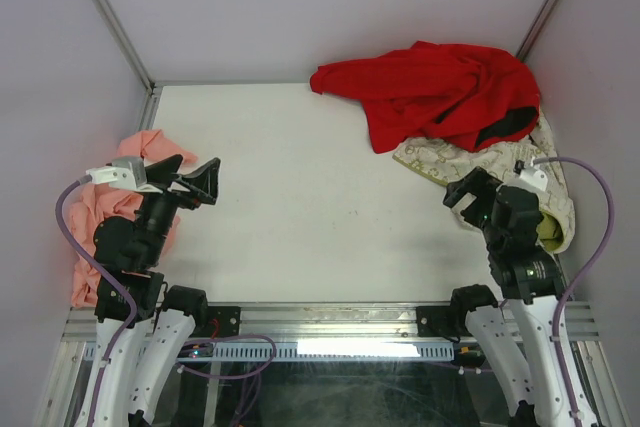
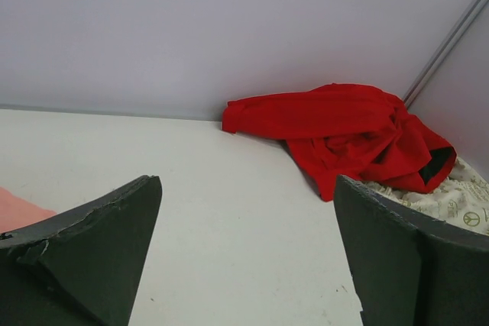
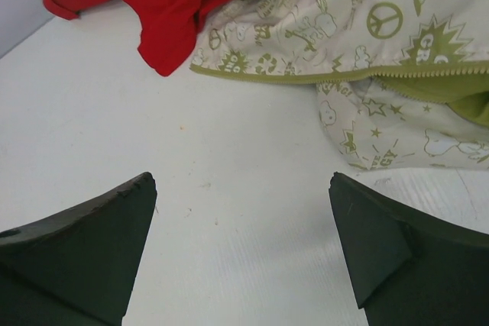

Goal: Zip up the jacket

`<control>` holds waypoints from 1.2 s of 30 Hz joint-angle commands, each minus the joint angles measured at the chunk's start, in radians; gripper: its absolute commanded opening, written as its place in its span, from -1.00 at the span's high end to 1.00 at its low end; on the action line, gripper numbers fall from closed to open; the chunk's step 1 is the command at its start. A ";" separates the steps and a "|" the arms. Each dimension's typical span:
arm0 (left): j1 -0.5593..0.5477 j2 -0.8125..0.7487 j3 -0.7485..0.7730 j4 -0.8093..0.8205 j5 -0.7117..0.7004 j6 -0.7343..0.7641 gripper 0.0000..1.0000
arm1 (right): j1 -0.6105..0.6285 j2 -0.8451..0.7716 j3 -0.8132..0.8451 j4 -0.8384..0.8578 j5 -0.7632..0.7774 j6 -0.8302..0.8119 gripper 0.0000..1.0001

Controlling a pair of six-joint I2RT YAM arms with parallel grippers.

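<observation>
Left side. A salmon-pink garment lies bunched at the table's left edge, partly under my left arm. My left gripper hangs above the white table, just inboard of that pink heap. Its fingers are spread wide apart with nothing between them and nothing touching the pads. Only bare tabletop shows in the gap.

Middle. Plain white surface, no cloth on it.

Far right corner. A red garment is crumpled against the back wall. One sleeve stretches leftward, and a dark patch shows at its right fold.

Right side. The jacket, cream with small olive-green prints, lies along the table's right edge. Its far end is tucked under the red garment and its near end is partly hidden beneath my right arm. In the right wrist view an olive-trimmed edge runs across it. A row of zipper teeth shows, with olive lining just below. The front looks parted there, though I cannot see the whole run of the zipper.

My right gripper hovers over bare table just left of the jacket's near portion. Its fingers are splayed fully apart, gripping nothing. The right-hand finger sits nearest the printed cloth, and whether it brushes the fabric I cannot tell.
</observation>
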 commanded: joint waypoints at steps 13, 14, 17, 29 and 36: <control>-0.023 0.001 0.001 0.028 -0.022 0.001 -0.98 | -0.113 0.327 -0.181 0.132 0.347 0.374 -0.98; -0.024 0.002 0.001 0.028 -0.021 0.000 -0.98 | -0.146 0.348 -0.191 0.185 0.321 0.380 -0.98; -0.025 0.005 0.000 0.030 -0.018 0.000 -0.98 | -0.247 0.395 -0.250 0.325 0.237 0.432 -0.99; -0.028 0.013 -0.004 0.035 -0.004 -0.001 -0.98 | -0.518 0.686 -0.398 0.819 0.032 0.497 -0.73; -0.028 0.018 -0.005 0.040 0.004 -0.004 -0.98 | -0.522 0.638 -0.390 0.743 -0.104 0.380 1.00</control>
